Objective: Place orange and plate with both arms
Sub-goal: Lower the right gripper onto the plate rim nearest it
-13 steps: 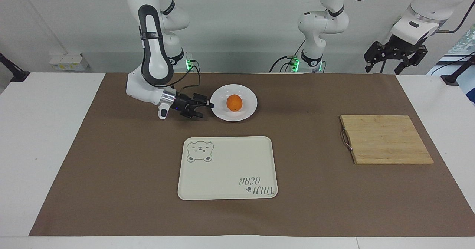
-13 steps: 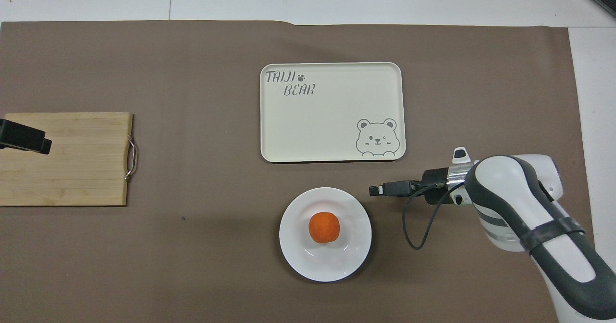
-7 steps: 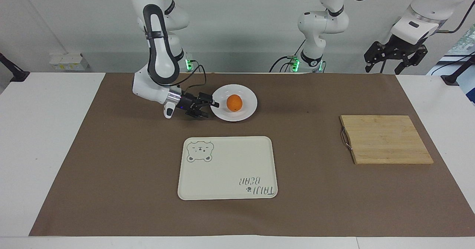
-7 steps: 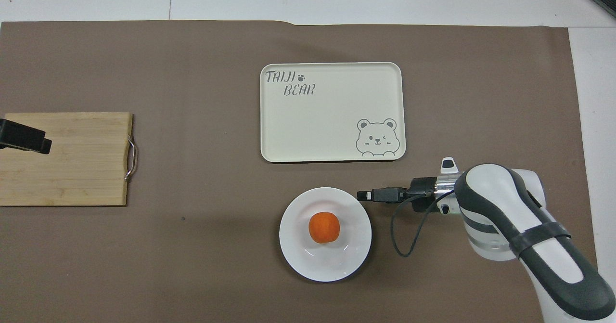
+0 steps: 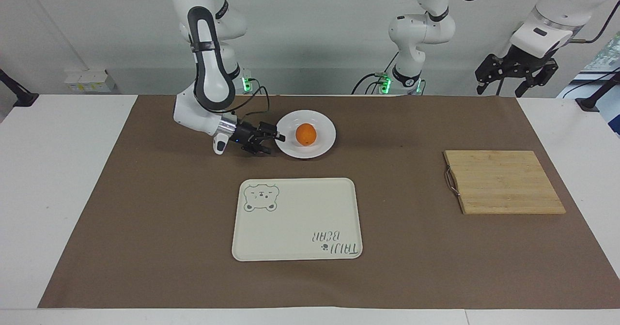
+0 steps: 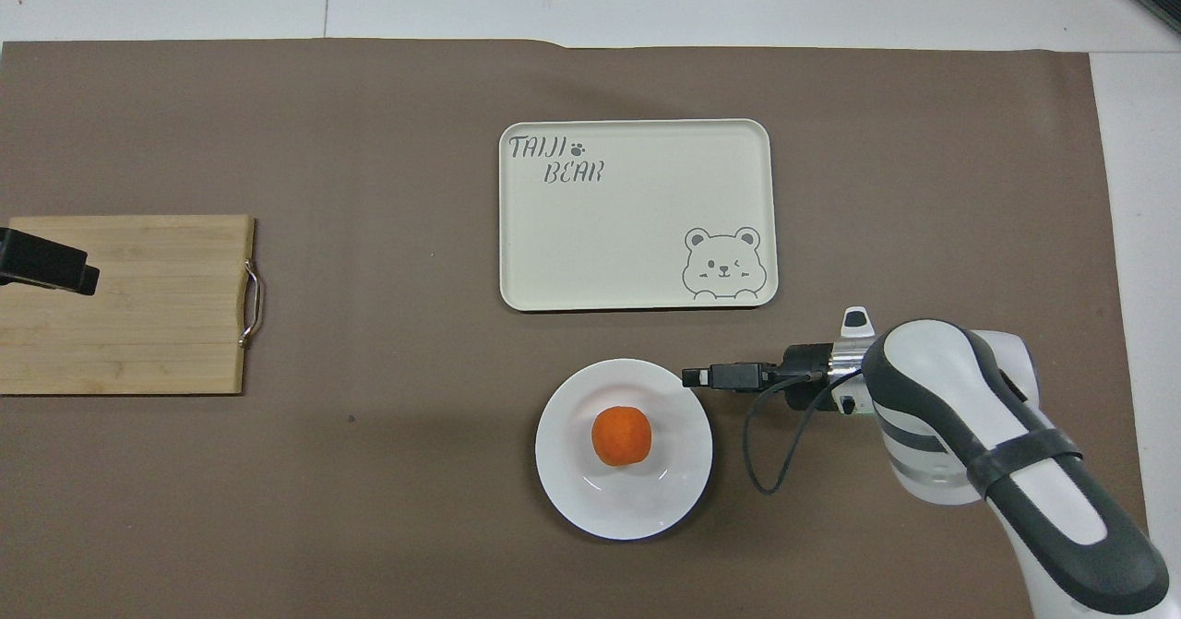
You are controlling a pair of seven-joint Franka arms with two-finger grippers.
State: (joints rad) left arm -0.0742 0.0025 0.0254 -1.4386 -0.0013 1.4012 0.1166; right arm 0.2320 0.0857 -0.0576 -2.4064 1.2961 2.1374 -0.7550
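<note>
The orange (image 5: 305, 134) (image 6: 621, 435) sits in the middle of the white plate (image 5: 323, 124) (image 6: 646, 501), which lies on the brown mat close to the robots. My right gripper (image 5: 277, 137) (image 6: 690, 376) is low and slants down beside the plate, at the right arm's end. It is open, with its tips at the plate's rim. Whether they touch the rim I cannot tell. My left gripper (image 5: 508, 90) (image 6: 46, 268) waits high in the air, open and empty, over the wooden board's end of the table.
A cream tray (image 5: 295, 228) (image 6: 637, 213) with a bear print lies farther from the robots than the plate. A wooden cutting board (image 5: 503, 182) (image 6: 138, 324) with a metal handle lies toward the left arm's end of the mat.
My right gripper has slid toward the plate, from a short way off to its rim. The plate, the orange and the left arm have stayed put.
</note>
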